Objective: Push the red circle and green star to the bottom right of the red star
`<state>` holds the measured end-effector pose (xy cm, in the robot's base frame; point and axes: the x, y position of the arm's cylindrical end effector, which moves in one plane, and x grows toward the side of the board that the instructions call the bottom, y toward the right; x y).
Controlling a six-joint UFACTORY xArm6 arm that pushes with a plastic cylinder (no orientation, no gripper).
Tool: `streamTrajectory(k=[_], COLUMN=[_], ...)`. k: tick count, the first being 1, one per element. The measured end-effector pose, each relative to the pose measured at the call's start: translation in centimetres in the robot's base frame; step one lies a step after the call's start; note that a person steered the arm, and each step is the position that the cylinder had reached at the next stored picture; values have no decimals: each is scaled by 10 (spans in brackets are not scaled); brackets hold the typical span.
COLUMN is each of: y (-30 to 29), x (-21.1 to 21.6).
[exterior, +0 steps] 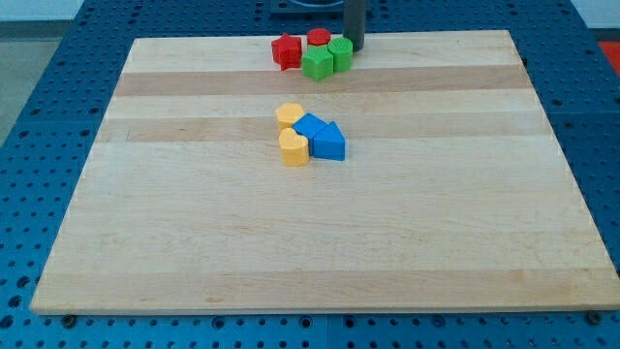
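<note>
The red star [286, 51] lies near the board's top edge. The red circle [319, 39] sits just to its right, at the very top. The green star [317, 64] lies below the red circle, to the lower right of the red star. A round green block [340, 53] touches the green star's right side. My tip [355, 47] is the dark rod's lower end, just right of the round green block and close to the red circle.
In the board's middle lie two yellow blocks [289, 115] [294, 147] and two blue blocks [309, 127] [329, 142], bunched together. The wooden board [194, 242] rests on a blue perforated table.
</note>
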<state>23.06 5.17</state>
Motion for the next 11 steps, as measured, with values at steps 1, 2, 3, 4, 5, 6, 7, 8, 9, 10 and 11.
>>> streamTrajectory(k=[1,2,3,4,5,6,7,8,9,10,11], y=[10,10,12,12,7,-3,-35,-55,-55,-55,-55], x=[35,21,-16,-23,-39,-37,-38,-38,-35,-25,-10])
